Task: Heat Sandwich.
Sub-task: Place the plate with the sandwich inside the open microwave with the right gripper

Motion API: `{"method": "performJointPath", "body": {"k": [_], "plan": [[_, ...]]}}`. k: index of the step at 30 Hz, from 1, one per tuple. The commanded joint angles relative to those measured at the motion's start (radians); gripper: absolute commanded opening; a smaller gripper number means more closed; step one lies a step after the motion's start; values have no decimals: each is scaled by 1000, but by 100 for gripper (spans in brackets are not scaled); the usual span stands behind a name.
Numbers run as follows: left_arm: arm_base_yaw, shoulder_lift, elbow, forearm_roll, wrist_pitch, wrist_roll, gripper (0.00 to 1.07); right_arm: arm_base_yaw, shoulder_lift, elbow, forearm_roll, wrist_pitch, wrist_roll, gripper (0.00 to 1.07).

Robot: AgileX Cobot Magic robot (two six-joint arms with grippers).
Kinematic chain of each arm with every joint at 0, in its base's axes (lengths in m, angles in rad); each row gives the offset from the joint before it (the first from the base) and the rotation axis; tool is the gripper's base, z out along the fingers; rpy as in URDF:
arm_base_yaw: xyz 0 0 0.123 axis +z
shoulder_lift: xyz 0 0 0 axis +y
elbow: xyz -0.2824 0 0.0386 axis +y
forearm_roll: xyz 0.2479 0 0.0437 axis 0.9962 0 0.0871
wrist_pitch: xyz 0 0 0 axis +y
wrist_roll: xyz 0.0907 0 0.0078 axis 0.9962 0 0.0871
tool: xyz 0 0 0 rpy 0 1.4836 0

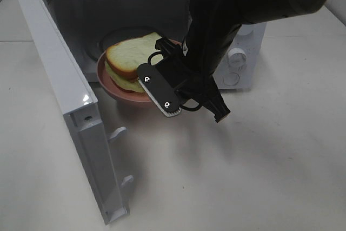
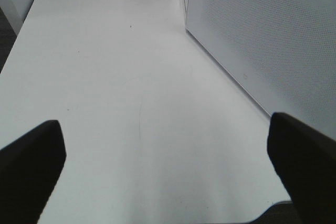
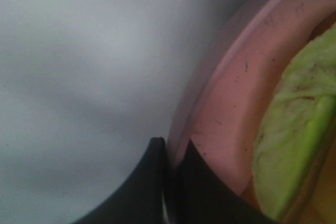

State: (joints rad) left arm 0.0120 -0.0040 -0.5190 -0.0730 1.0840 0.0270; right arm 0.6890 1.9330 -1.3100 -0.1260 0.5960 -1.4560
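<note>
The right gripper (image 3: 172, 156) clenches the plate (image 3: 226, 103) rim; the left gripper (image 2: 167, 161) gapes. A level plate should keep the sandwich (image 1: 132, 60) put.

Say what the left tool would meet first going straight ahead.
Most likely the white tabletop: the open left tool angles down at it, and the microwave door stands off to one side.

The sandwich (image 1: 132, 60), two white slices with golden-brown crust and pale green leafy filling, lies flat on the pink plate (image 1: 102, 75) just beyond the right gripper (image 3: 170, 153).
</note>
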Motion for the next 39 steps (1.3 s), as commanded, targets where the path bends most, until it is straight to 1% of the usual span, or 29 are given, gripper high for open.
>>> {"method": "performJointPath", "body": {"k": [1, 2, 4, 6, 9, 10, 15, 19, 20, 23, 27, 28, 30, 32, 33, 36, 39], "plan": [[2, -16, 1, 1, -12, 0, 100, 0, 19, -46, 2, 4, 27, 0], [2, -16, 1, 1, -12, 0, 100, 0, 19, -46, 2, 4, 27, 0], [2, -16, 1, 1, -12, 0, 100, 0, 45, -89, -2, 14, 49, 0], [2, -16, 1, 1, -12, 0, 100, 0, 53, -103, -2, 23, 55, 0], [2, -16, 1, 1, -12, 0, 100, 0, 93, -181, -2, 74, 69, 0], [2, -16, 1, 1, -12, 0, 100, 0, 114, -223, -2, 90, 83, 0], [2, -16, 1, 1, -12, 0, 100, 0, 140, -274, -2, 112, 98, 0], [2, -16, 1, 1, -12, 0, 100, 0, 180, -349, -6, 130, 134, 0], [2, -16, 1, 1, -12, 0, 100, 0, 180, -349, -6, 130, 134, 0], [2, -16, 1, 1, -12, 0, 100, 0, 212, -402, -13, 157, 164, 0], [2, -16, 1, 1, -12, 0, 100, 0, 236, -443, -28, 165, 194, 0], [2, -16, 1, 1, -12, 0, 100, 0, 255, -477, -31, 175, 211, 0], [2, -16, 1, 1, -12, 0, 100, 0, 264, -493, -31, 183, 220, 0], [2, -16, 1, 1, -12, 0, 100, 0, 295, -552, -33, 215, 243, 0], [2, -16, 1, 1, -12, 0, 100, 0, 295, -552, -33, 215, 243, 0], [2, -16, 1, 1, -12, 0, 100, 0, 332, -616, -35, 222, 285, 0], [2, -16, 1, 1, -12, 0, 100, 0, 344, -636, -42, 225, 292, 0]]}}
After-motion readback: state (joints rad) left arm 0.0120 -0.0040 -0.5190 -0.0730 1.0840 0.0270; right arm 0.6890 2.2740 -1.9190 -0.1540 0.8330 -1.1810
